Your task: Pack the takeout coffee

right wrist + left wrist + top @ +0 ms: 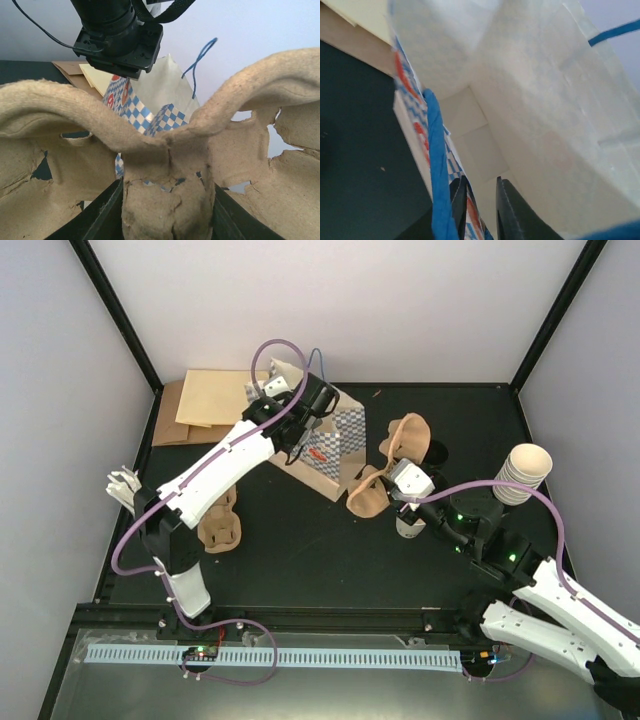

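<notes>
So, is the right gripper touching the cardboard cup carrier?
Touching. The right wrist view shows the right gripper pressed on both sides of the cup carrier at its middle post.

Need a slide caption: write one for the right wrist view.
Right gripper clamps the pulp cup carrier by its centre post, the blue-checked paper bag standing beyond.

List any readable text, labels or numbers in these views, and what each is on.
No text can be read in any view.
Paper bag: red marks among the blue checks, too blurred to read as letters or digits.
Cup carrier, cup stack, flat brown paper: no print visible.
</notes>
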